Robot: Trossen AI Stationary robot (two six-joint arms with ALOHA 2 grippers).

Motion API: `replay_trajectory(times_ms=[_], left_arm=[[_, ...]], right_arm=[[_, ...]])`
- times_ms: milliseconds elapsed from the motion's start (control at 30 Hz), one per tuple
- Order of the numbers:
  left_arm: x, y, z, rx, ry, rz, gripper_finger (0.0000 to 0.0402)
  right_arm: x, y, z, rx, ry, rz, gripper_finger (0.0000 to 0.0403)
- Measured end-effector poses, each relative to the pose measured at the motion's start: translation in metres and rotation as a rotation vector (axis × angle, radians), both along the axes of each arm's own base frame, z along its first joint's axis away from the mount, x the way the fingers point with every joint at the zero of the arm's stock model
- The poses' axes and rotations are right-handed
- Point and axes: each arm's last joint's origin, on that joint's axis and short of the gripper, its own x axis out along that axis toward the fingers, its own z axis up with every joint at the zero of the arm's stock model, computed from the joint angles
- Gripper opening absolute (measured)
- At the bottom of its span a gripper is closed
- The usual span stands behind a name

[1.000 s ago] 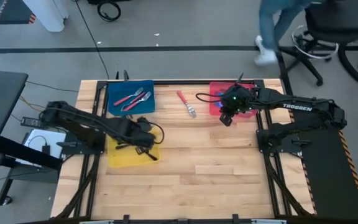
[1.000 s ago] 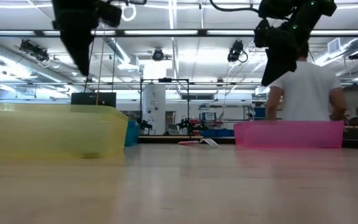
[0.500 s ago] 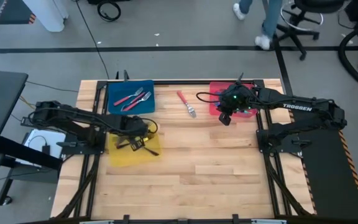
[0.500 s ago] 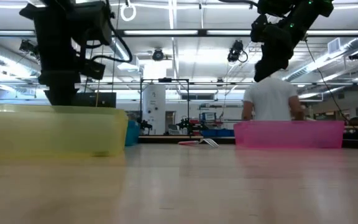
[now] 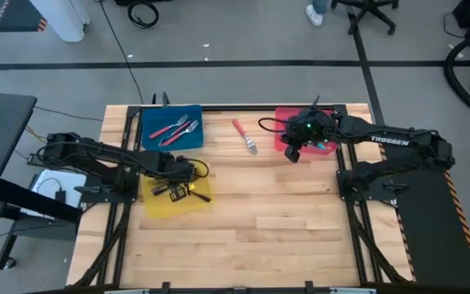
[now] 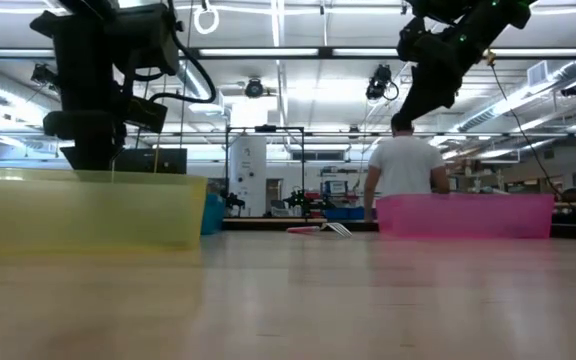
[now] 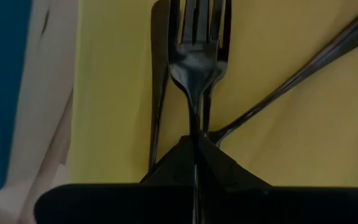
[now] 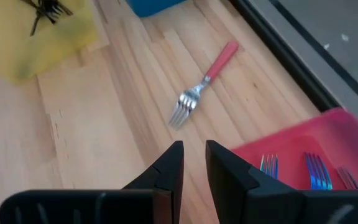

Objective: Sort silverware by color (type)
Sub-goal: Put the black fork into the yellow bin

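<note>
Pinching a dark grey fork [image 7: 194, 56] by its handle, the left gripper [image 5: 188, 189] sits low over the yellow tray [image 5: 157, 206], its fingers [image 7: 225, 171] closed tight on the slim stem. In the left wrist view, more dark forks [image 7: 160, 81] lie on the yellow floor just under and beside the held one, crossing each other. From above, that dark cluster [image 5: 168, 190] lies near the tray's middle, right under the gripper.

Across the table, the right gripper [image 5: 292, 153] hangs above the 9 o'clock edge of the red tray [image 5: 282, 114]; its fingers [image 8: 173, 165] stand a narrow gap apart and hold nothing. Bright blue forks [image 8: 312, 169] lie inside the red tray, seen in the right wrist view.

On bare wood between the trays, at about 9 o'clock from the right gripper, lies a red-handled fork [image 5: 245, 135] with a silver head. At 12 o'clock from the yellow tray sits the blue tray [image 5: 149, 118], with two more red-handled forks [image 5: 174, 128] side by side in it.

White lettering on the right arm [image 5: 398, 147] reads TROSSEN.

In the low view a person [image 6: 405, 165] in a white shirt stands in the room beyond the table.
</note>
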Motion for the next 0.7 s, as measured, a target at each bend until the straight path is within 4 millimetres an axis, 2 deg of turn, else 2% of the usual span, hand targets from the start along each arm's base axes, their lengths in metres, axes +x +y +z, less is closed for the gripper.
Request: replay_trajectory(times_ms=[267,400,700], left_arm=[[0.000,0.002,-0.001,0.009,0.022,-0.045,0.0011],[0.000,0.010,-0.001,0.019,0.036,-0.070,0.0040],[-0.004,0.035,-0.001,0.024,0.057,-0.005,0.0106]], right_arm=[[0.018,-0.009,-0.003,-0.087,-0.053,0.019,0.0079],[0.036,-0.018,-0.009,-0.132,-0.096,0.026,0.0089],[0.081,-0.042,-0.037,-0.218,-0.202,0.041,0.0124]])
